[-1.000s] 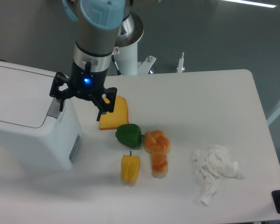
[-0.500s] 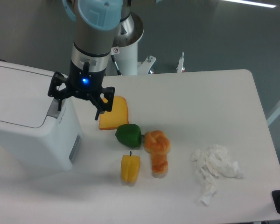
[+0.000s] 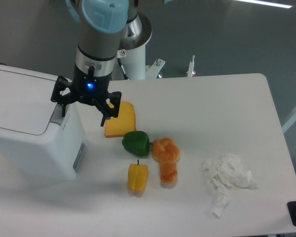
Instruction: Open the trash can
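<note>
- White plastic, boxy and large, the trash can (image 3: pixel 32 126) fills the left side of the frame, standing on the table (image 3: pixel 212 108) with its flat lid down.
- A grey push tab (image 3: pixel 56 114) shows at the right end of the lid, right under the left finger of the hand.
- The hand (image 3: pixel 84 106) hangs in the upper left of the frame, at the trash can's right edge, with a blue light glowing on its body.
- Its two black fingers are spread wide apart and grip nothing; the left finger (image 3: pixel 62 98) sits over the tab, though whether it touches cannot be told, and the right finger (image 3: pixel 108 109) hangs in front of the yellow-orange wedge (image 3: pixel 122 121).
- Compared with one second ago, the hand has shifted a little toward the left and up; since half a second ago it shows almost no change.
- The lid looks the same as in both earlier frames, closed.
- The food pieces have not moved: the wedge lies just right of the trash can, a green pepper (image 3: pixel 136 143) is below it, a yellow pepper (image 3: pixel 137 177) lower still.
- An orange pastry-like piece (image 3: pixel 166 157) sits touching the green pepper's right side.
- A crumpled white tissue (image 3: pixel 227 180) lies in the lower right, well apart from the rest.
</note>
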Robot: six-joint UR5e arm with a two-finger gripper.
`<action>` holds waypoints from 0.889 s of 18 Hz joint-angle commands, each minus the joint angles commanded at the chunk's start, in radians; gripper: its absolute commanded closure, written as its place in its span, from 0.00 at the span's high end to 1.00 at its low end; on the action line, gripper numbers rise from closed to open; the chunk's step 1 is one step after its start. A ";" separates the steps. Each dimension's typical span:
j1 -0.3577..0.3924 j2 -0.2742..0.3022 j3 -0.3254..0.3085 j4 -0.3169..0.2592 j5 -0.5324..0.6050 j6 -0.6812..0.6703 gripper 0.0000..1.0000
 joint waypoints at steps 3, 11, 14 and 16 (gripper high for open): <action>0.002 0.000 0.000 0.002 -0.002 0.000 1.00; 0.035 0.000 0.040 0.005 -0.015 0.002 1.00; 0.089 -0.003 0.083 0.021 -0.025 0.027 1.00; 0.097 -0.017 0.068 0.072 -0.011 0.127 1.00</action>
